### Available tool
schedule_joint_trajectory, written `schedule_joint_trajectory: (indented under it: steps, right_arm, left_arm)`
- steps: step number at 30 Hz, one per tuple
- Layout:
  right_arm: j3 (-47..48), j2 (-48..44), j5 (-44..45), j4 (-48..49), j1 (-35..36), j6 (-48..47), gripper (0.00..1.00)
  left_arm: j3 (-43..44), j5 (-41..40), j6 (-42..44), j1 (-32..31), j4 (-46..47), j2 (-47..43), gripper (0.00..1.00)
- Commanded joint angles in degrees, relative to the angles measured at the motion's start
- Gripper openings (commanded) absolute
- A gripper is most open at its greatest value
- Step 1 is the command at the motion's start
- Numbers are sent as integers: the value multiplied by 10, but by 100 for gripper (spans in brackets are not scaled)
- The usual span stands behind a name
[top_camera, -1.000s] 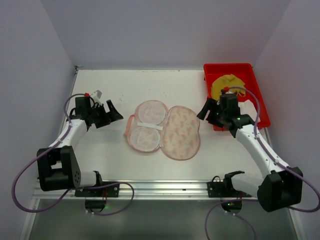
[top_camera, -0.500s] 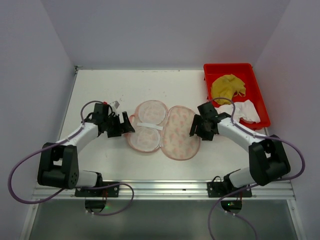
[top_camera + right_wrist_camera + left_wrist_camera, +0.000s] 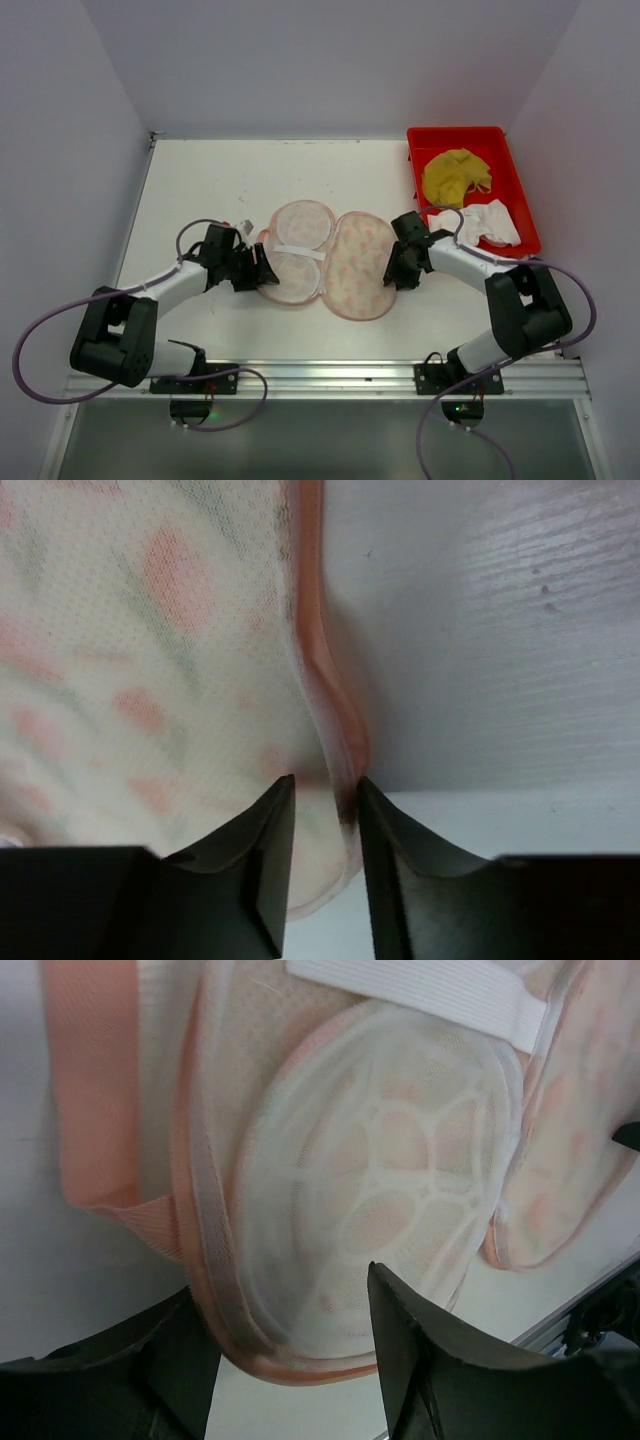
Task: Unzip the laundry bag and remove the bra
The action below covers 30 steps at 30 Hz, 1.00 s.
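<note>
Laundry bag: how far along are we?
Done: the laundry bag lies unzipped and spread open. In hand: left gripper straddles its lining-side rim, right gripper its pink edge. Left: no bra shows inside; whether the yellow cloth or white cloth in the red tray is it, I cannot tell.

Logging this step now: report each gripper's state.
Left gripper: open, fingers either side of the laundry bag rim.
Right gripper: partly open, closing on the laundry bag's pink edging.

On table [image 3: 210, 180], laundry bag [image 3: 362, 268] between left gripper [image 3: 262, 272] and right gripper [image 3: 394, 272], tray [image 3: 455, 132] far right
</note>
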Motion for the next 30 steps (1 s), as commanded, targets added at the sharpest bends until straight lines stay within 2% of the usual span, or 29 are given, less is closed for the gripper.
schedule_joint_trajectory:
  steps: [1, 2, 5, 6, 12, 15, 18, 22, 26, 30]
  right_arm:
    - [-6, 25, -22, 27, 6, 8, 31]
    - [-6, 27, -23, 25, 6, 7, 19]
    - [4, 9, -16, 13, 7, -1, 2]
    - [10, 1, -6, 5, 7, -4, 1]
    - [96, -63, 76, -83, 8, -58, 0]
    - [137, -93, 72, -105, 9, -88, 0]
    - [152, -118, 38, -90, 19, -110, 0]
    - [151, -139, -70, -23, 44, -114, 0]
    - [156, -128, -144, 39, 113, -94, 0]
    - [154, -89, -167, 106, 145, -74, 0]
  left_arm:
    - [-32, -16, -33, -30, 12, -6, 60]
    - [-38, -17, -37, -38, 13, -11, 57]
    - [-57, -17, -52, -49, 13, -37, 43]
    - [-62, -20, -61, -53, 12, -45, 40]
    - [-84, -25, -94, -100, 22, -81, 36]
    - [-79, -30, -115, -136, 44, -79, 36]
    - [-73, -44, -133, -168, 72, -68, 36]
    - [-66, -38, -143, -190, 108, -33, 36]
    - [-59, -31, -154, -209, 145, -4, 36]
    - [-58, -21, -168, -226, 184, 16, 36]
